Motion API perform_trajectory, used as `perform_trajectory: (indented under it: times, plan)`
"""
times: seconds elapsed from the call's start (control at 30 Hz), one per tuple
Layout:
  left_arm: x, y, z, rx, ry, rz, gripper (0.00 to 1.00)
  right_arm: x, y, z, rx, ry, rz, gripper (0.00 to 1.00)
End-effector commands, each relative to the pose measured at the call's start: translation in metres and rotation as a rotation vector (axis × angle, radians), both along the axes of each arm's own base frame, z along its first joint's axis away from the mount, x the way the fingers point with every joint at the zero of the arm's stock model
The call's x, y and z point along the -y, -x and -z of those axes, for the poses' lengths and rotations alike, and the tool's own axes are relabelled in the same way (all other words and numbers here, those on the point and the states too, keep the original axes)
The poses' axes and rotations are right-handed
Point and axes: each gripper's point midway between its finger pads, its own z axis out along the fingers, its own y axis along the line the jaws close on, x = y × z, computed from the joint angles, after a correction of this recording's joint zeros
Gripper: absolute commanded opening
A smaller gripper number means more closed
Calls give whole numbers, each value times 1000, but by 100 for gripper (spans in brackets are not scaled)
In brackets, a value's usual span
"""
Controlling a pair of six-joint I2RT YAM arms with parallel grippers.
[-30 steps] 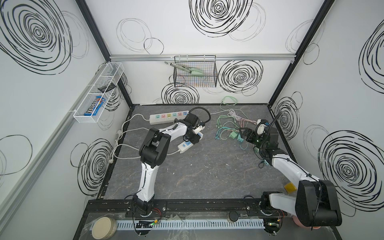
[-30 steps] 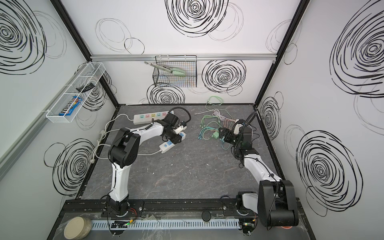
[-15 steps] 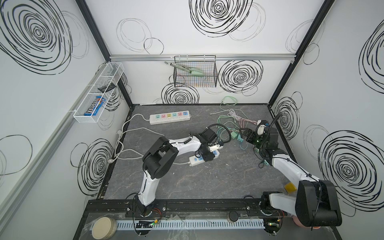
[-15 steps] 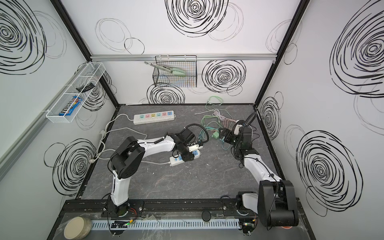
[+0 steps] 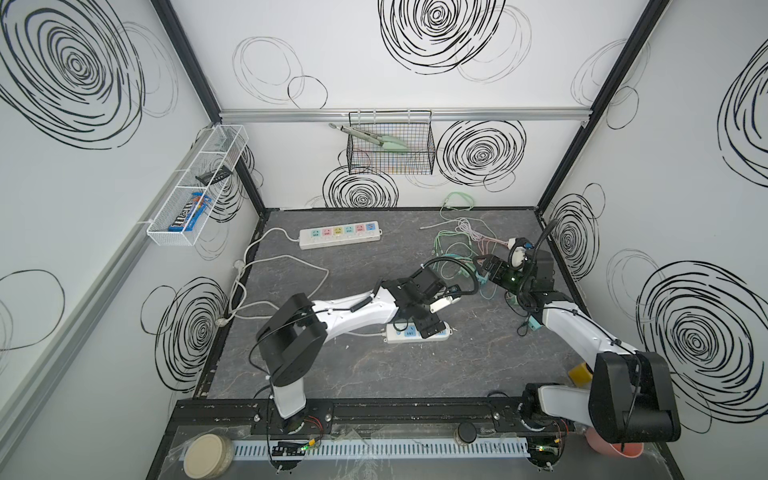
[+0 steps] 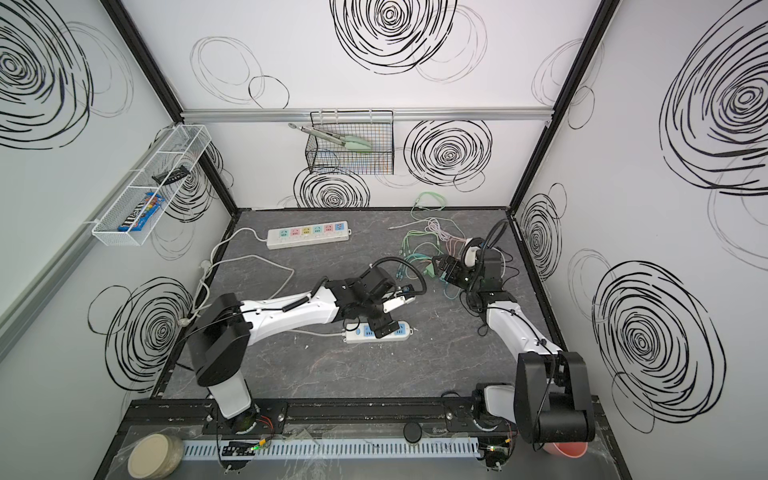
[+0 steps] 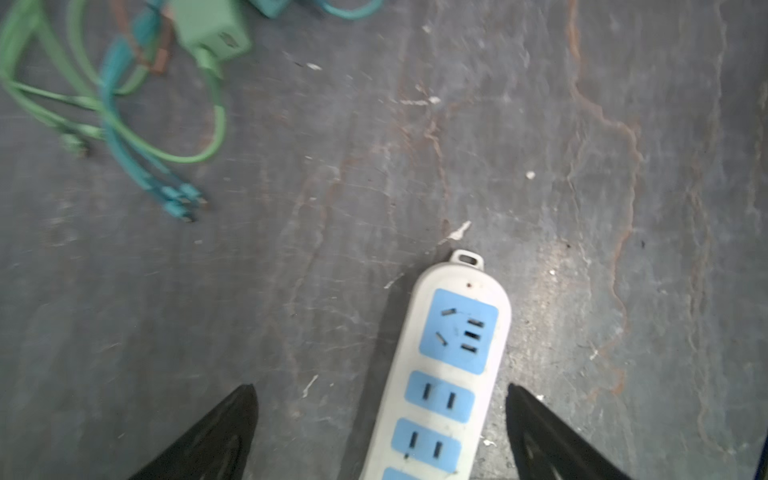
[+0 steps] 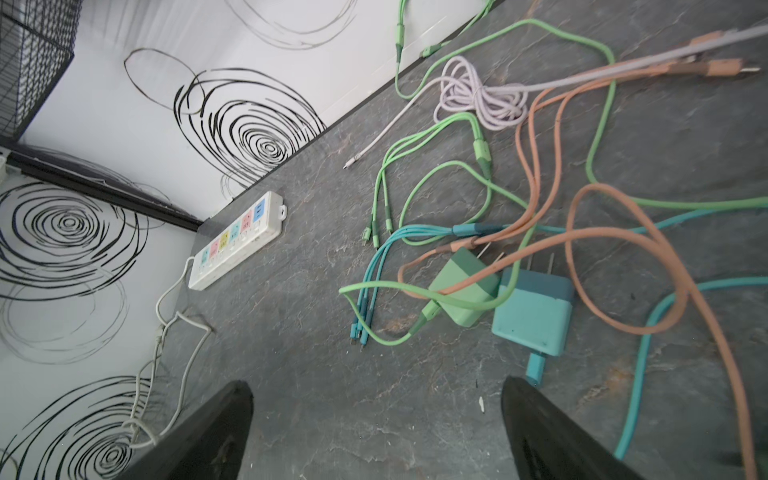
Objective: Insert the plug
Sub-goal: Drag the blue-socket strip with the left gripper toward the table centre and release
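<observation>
Handling: green plug [image 8: 463,291] seems light, rigid, smooth; pinch its boxy sides, prongs [image 8: 484,251] left clear.
Place: on tabletop [image 8: 311,374], just beside teal plug [image 8: 534,316], among cables [image 8: 486,104].
Jaws: right jaws spread, empty, near it; left jaws spread astride power strip [image 7: 449,374], not touching.
Views: right wrist shows prongs; left wrist shows sockets [image 7: 457,332].

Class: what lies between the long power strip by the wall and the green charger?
In the right wrist view: bare table beside the long power strip, then loose green cable ends and teal cable ends just before the green charger.
</observation>
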Motion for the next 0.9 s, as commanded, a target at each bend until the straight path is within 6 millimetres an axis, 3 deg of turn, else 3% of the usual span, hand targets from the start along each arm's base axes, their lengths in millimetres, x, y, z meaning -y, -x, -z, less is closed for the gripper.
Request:
perform_trajectory:
  times: [0.0,0.17,0.33,0.5,0.6,0.87]
  plan:
    - [-13,-16,-32,95,125,-176,96,-24,8,-2,-28,-4,-108,97]
    - [-61,-28,-49,113,248,-498,96,-56,21,15,-93,9,-240,97]
    - [-103,-4,-33,-33,228,-720,96,-87,32,39,-222,88,-351,97]
    - [-105,35,-2,-330,269,-705,96,-107,44,59,-284,109,-445,97]
    - [-113,49,18,-507,310,-748,96,-113,57,71,-334,138,-491,97]
    - [-148,47,44,-662,461,-908,96,-118,94,96,-441,213,-554,97]
